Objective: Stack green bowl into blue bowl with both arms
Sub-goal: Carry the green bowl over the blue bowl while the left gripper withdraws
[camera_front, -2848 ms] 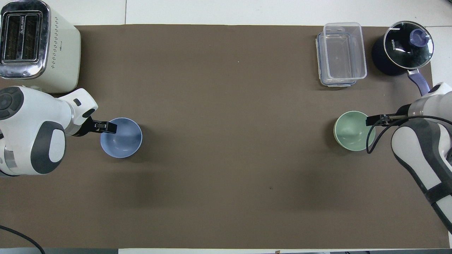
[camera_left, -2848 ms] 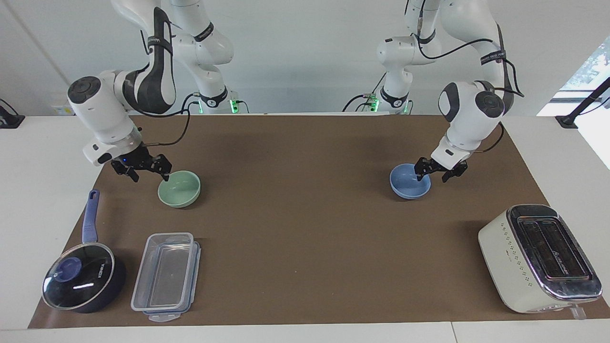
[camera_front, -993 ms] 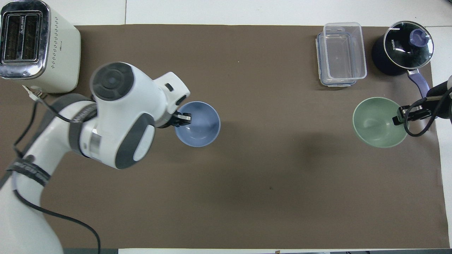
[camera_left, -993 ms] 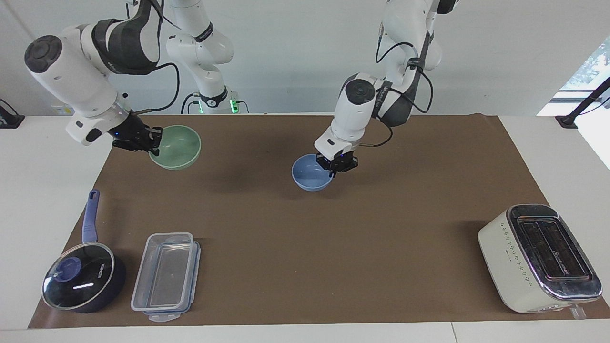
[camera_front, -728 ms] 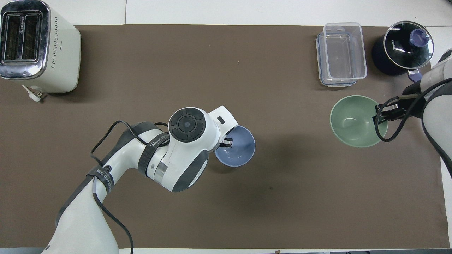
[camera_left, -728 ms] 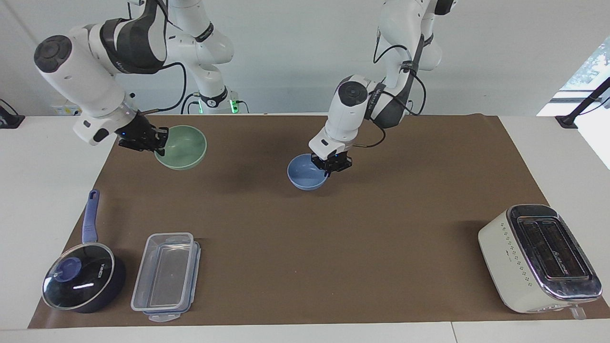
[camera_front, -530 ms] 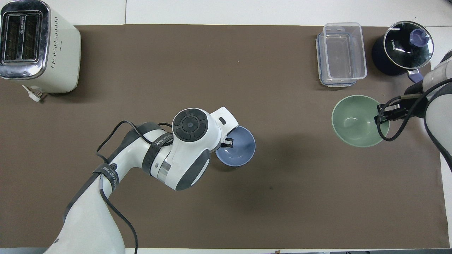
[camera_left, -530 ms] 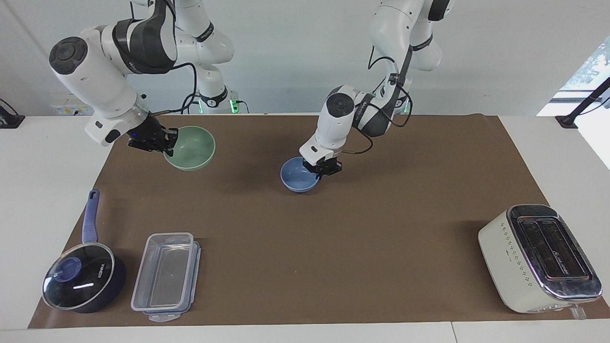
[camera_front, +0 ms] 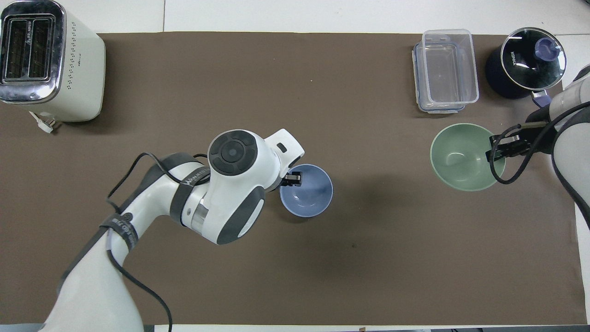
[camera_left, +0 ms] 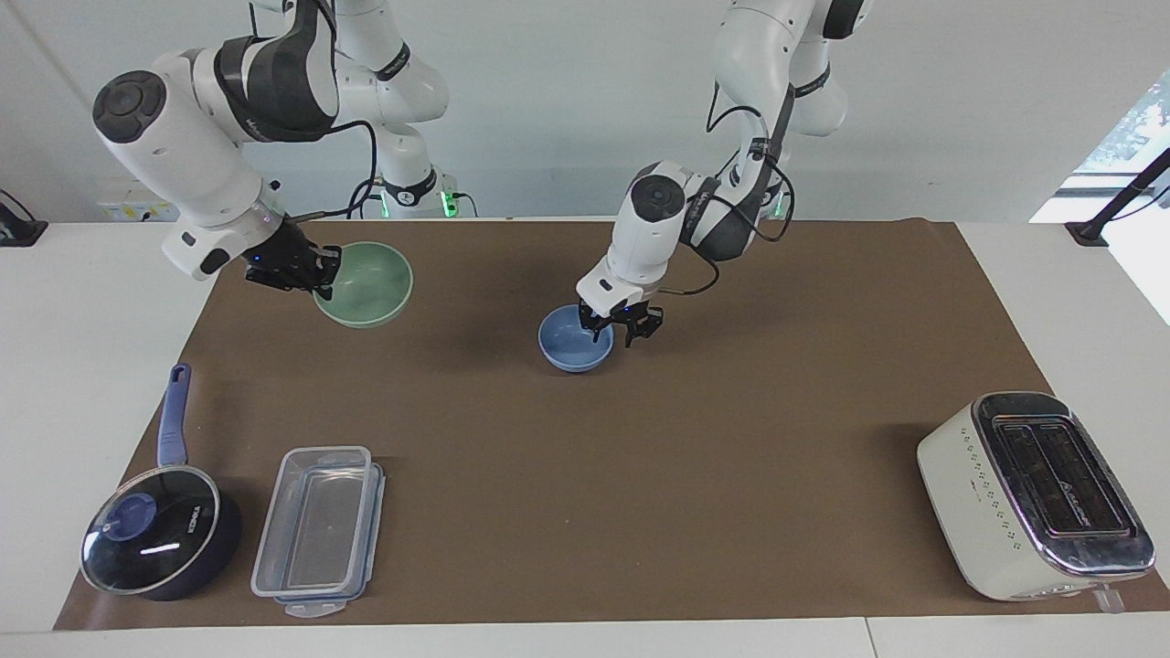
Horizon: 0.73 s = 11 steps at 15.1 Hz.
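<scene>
Brown matting (camera_left: 640, 475) over a white table; white wall where the robots stand.

Facing view, left to right:

- Dark saucepan (camera_left: 160, 535) with glass lid, blue handle pointing toward the robots – at the right arm's end of the table.
- Clear rectangular container (camera_left: 315, 530), beside the saucepan.
- Right gripper (camera_left: 311, 271), fingers pinched on the rim of the green bowl (camera_left: 366, 285). Bowl held in the air, tilted, over the mat at the right arm's end. Since half a second ago it has barely moved; 2.8 s ago it sat on the mat.
- Blue bowl (camera_left: 574, 339), resting on the mat near the table's middle. It has been carried there from the left arm's end, where it stood 2.8 s ago.
- Left gripper (camera_left: 622, 327), just above the blue bowl's rim. Fingers now spread, one on each side of the rim – half a second ago they were clamped on it.
- Cream toaster (camera_left: 1033, 493), at the left arm's end, farther from the robots than the bowls. Unmoved.

Hard to make out: in the overhead view the left arm's wrist (camera_front: 235, 184) covers most of its gripper and part of the blue bowl's rim; the right arm is cut off at the frame edge, with a cable loop crossing the green bowl's rim.
</scene>
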Tool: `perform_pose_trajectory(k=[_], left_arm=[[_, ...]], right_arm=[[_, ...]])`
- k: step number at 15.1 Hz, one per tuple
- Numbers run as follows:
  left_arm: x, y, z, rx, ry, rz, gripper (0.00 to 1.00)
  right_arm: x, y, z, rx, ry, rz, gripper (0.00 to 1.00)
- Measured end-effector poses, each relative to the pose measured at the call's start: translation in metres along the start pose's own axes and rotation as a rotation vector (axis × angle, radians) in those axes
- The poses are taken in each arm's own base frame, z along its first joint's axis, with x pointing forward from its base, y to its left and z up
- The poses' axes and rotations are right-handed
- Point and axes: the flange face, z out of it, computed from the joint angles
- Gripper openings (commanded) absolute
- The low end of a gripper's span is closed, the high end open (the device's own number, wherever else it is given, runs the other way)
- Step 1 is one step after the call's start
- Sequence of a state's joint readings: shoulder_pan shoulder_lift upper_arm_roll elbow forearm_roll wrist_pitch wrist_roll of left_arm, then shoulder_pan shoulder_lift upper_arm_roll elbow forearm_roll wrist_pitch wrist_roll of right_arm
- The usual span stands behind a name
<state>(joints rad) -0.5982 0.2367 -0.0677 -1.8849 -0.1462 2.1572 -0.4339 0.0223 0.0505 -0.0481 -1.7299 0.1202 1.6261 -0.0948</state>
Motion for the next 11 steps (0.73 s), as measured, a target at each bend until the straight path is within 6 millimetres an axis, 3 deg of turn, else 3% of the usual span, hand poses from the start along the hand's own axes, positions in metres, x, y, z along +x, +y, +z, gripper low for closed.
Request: perform_pose_trajectory(k=[2, 5, 8, 10, 11], left_arm=[[0.013, -0.039, -0.069, 0.006, -0.021, -0.064, 1.00], [0.028, -0.140, -0.161, -0.001, -0.010, -0.114, 1.00], [0.022, -0.245, -0.207, -0.006, -0.010, -0.123, 1.00], [0.015, -0.290, -0.218, 0.002, -0.015, -0.120, 1.00], [0.013, -0.302, -0.220, 0.016, -0.019, -0.120, 1.00]], right_arm=[[0.006, -0.032, 0.007, 0.010, 0.029, 0.027, 0.00], [0.011, -0.099, 0.043, 0.007, 0.084, 0.043, 0.00], [0.006, -0.153, 0.094, 0.049, 0.119, 0.046, 0.00], [-0.001, -0.174, 0.124, 0.065, 0.123, 0.032, 0.00], [-0.005, -0.184, 0.136, 0.072, 0.122, 0.034, 0.00]])
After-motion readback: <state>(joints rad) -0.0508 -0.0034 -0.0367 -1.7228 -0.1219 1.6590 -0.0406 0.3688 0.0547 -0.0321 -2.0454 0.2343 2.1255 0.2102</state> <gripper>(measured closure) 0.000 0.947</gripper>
